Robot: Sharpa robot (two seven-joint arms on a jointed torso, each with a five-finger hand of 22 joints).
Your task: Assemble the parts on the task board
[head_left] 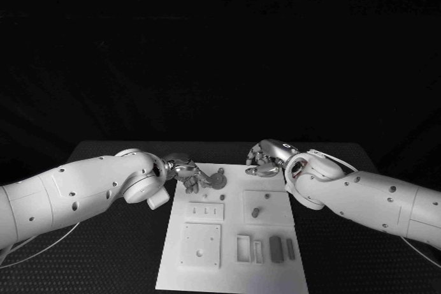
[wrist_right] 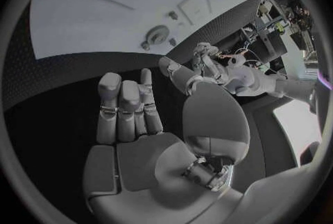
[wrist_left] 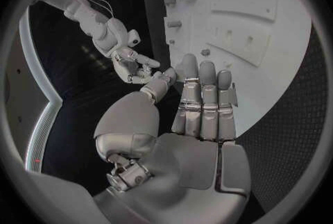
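The white task board (head_left: 230,271) lies in the middle of the black table. My left hand (head_left: 187,172) hovers at the board's far left corner with fingers (wrist_left: 201,96) curled and nearly closed. A round grey part (head_left: 218,178) stands on the board just right of that hand, also seen as the round part (wrist_right: 158,34). My right hand (head_left: 264,161) is at the board's far right corner, over the table's dark surface, its fingers (wrist_right: 125,104) apart and empty. A grey peg (head_left: 255,212) stands in a raised square plate.
Nearer me the board carries a slotted plate (head_left: 207,211), a large square plate (head_left: 202,245), an open frame (head_left: 243,248) and two dark upright blocks (head_left: 276,248). A small peg (head_left: 222,194) sits below the round part. Black table (head_left: 120,243) borders both sides.
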